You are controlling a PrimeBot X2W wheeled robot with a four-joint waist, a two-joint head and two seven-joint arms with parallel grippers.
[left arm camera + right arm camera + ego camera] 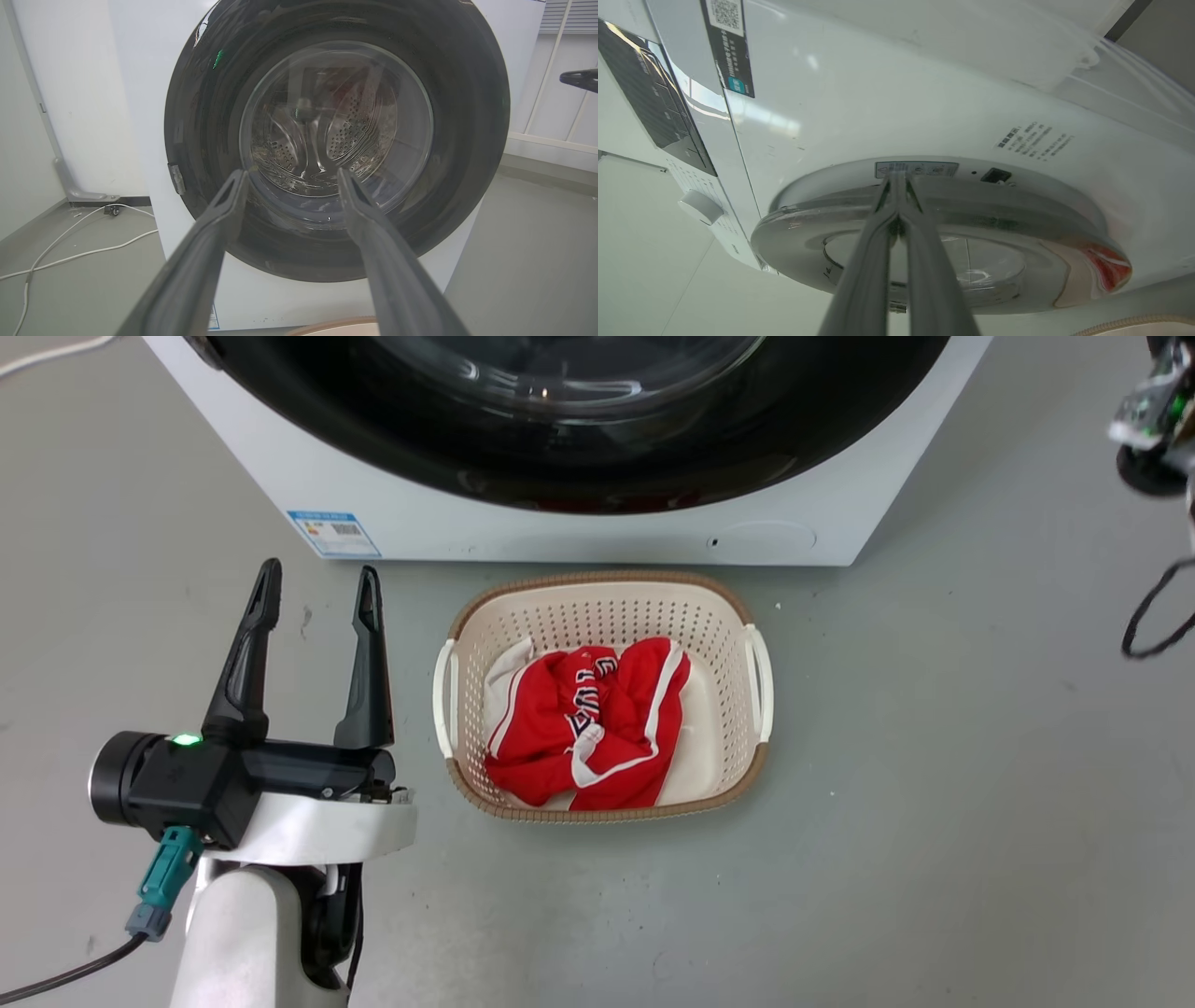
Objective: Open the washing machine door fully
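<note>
Fingers (873,261) of right gripper (896,182) — pressed together — at washing machine door (808,233) rim.

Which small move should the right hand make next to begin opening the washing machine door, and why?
Probably ease the right hand a little forward, so its shut tips enter the seam behind the rim of the washing machine door. The door looks closed, the tips point at that seam, and the hinge sits on the opposite side. Whether they touch it, I cannot tell.
</note>
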